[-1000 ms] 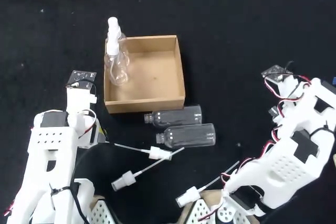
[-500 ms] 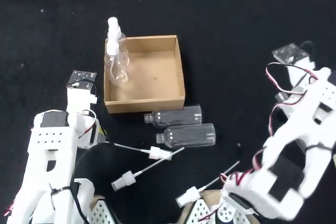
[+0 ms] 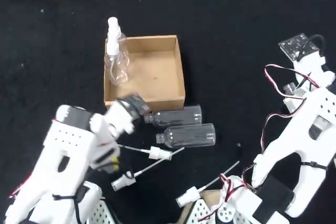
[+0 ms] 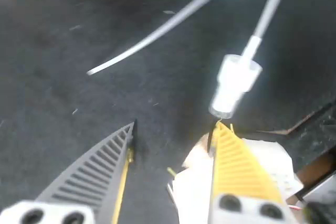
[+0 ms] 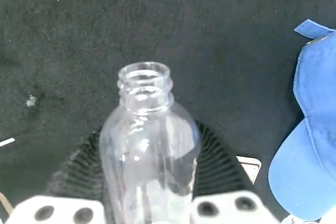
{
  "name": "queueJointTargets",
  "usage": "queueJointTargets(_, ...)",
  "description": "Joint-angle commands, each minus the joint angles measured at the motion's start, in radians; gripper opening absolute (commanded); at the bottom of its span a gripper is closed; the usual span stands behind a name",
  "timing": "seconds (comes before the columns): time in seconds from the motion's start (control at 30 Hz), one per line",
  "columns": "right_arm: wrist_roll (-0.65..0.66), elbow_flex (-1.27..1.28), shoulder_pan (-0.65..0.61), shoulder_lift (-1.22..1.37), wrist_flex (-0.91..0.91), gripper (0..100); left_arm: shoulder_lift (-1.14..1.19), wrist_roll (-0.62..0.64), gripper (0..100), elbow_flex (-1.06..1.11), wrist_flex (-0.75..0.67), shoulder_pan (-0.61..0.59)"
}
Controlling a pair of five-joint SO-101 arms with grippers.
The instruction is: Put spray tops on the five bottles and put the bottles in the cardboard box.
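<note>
A cardboard box [image 3: 181, 72] sits at mid table, with two capped bottles [image 3: 115, 56] upright at its left wall. Two clear uncapped bottles [image 3: 176, 116] [image 3: 189, 136] lie in front of the box. Three spray tops with long tubes lie nearer the arms [image 3: 159, 154] [image 3: 124, 181] [image 3: 188, 196]. My left gripper [image 4: 173, 127] hangs open just above the table, beside one spray top [image 4: 233, 85]. My right gripper [image 5: 149, 132] is shut on a clear uncapped bottle [image 5: 144, 108], neck pointing away from the wrist. The right arm [image 3: 304, 124] stands at the table's right side.
A blue cap [image 5: 310, 145] lies on the black cloth next to the held bottle. The black table [image 3: 236, 35] spreads wide to the right of the box. Arm bases crowd the front edge.
The left arm has swung from beside the box toward the spray tops near the front. The right arm has lifted and stretched toward the far right.
</note>
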Motion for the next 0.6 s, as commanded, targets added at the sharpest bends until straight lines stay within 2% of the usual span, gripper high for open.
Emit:
queueJointTargets(0.0,-0.008,-0.008,0.006,-0.061,-0.002,1.1,-0.011,0.049,21,0.094,-0.11,0.176)
queueJointTargets(0.13,-0.006,-0.012,0.035,-0.061,-0.002,1.1,-0.011,0.103,21,0.17,-0.181,0.298)
queueJointTargets(0.33,-0.006,-0.012,0.04,-0.061,-0.003,1.1,-0.011,0.137,21,0.174,-0.193,0.427)
queueJointTargets(0.57,0.023,-0.013,0.043,-0.061,-0.003,1.1,0.0,0.135,21,0.228,-0.278,0.447)
